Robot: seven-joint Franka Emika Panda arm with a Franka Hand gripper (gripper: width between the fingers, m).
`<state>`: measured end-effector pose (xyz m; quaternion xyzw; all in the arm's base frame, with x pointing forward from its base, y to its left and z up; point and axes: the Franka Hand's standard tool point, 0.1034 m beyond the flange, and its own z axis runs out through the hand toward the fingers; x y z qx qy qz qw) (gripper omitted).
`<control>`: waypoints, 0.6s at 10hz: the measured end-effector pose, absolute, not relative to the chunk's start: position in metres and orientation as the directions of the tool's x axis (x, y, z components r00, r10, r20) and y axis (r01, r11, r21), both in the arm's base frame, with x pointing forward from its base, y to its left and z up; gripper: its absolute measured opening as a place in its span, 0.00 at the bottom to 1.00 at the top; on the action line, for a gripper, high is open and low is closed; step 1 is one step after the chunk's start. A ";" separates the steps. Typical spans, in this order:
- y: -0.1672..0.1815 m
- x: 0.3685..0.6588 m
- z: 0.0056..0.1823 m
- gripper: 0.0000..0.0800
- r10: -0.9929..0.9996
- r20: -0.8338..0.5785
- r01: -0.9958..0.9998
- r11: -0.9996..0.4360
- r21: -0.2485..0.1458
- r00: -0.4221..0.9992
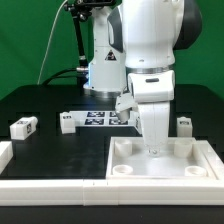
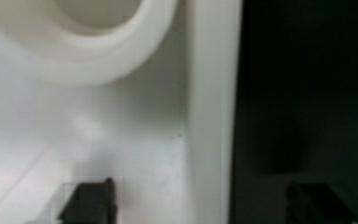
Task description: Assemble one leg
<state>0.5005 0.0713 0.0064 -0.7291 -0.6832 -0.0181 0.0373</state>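
— Where is the tool?
— The tool [image 1: 155,146] is low down over the big white tray [image 1: 160,178], close to the tray's far wall. The arm [image 1: 150,50] stands tall above it.
— Is it holding anything?
— No. In the wrist view its two dark fingers [image 2: 91,200] are wide apart. Between them I see only the white tray wall and the black bench [image 2: 309,100].
— Where are the legs?
— They all lie on the bench, outside the tray. The first leg [image 1: 23,126] is far off on the exterior view's left. The second leg [image 1: 67,122] is just beside the left end of the marker board [image 1: 100,119]. The third leg [image 1: 184,123] is on the exterior view's right, just past the tray's far edge. It is near the tool but apart from it.
— What is the round shape in the wrist view?
— A round socket [image 2: 105,30] in the tray. It looks blurry
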 end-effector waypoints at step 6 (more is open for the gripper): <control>0.071 0.499 0.008 0.81 0.994 0.075 0.996 -0.082 -0.030 0.084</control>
